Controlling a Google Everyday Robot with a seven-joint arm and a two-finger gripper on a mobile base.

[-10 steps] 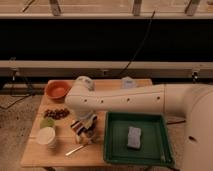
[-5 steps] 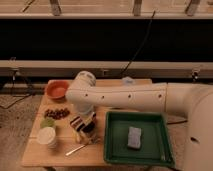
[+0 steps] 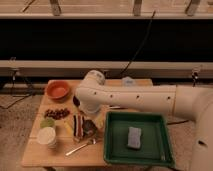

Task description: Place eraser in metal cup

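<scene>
The small block with dark, reddish and pale stripes is part of my gripper, above the wooden table (image 3: 60,156). My gripper (image 3: 83,124) hangs down from the white arm. A small dark greyish shiny shape (image 3: 91,129) sits just to the right of the striped block, under the gripper. It may be the metal cup, and it is partly hidden by the gripper.
An orange-brown bowl (image 3: 57,90) stands at the back left, with dark grapes (image 3: 57,113) in front of it. A pale cream cup (image 3: 48,136) and a green item (image 3: 47,122) are at the left. A spoon (image 3: 81,147) lies near the front. A green tray (image 3: 116,150) on the right holds a grey-blue sponge (image 3: 134,137).
The arm's elbow has moved slightly right and towards the back of the table. The gripper has shifted only slightly.
</scene>
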